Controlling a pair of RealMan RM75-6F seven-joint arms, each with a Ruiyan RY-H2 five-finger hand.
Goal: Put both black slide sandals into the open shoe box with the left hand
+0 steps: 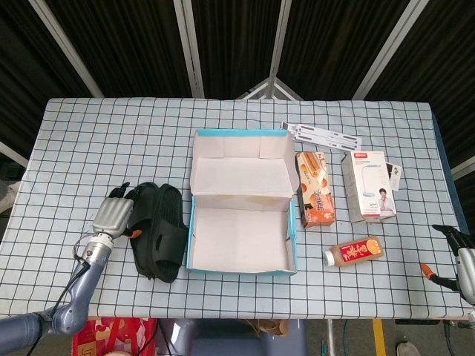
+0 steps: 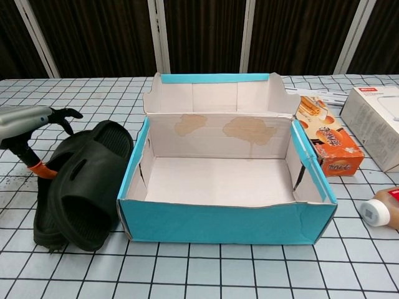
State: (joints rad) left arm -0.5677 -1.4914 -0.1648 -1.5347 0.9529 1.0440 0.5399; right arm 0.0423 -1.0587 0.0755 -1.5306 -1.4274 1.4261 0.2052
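Black sandals (image 1: 158, 230) lie stacked beside the open shoe box (image 1: 241, 256); the left hand (image 1: 113, 216), fingers spread, holds nothing at their edge.

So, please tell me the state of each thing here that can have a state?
Black rubber slide sandals: stacked beside the box, not yet inside.
Blue cardboard shoe box: open, lid upright, empty.
Left hand: at the sandals' edge, fingers apart, holding nothing.
Right hand: at the table edge, grip unclear.
Orange juice bottle: lying on its side, capped.
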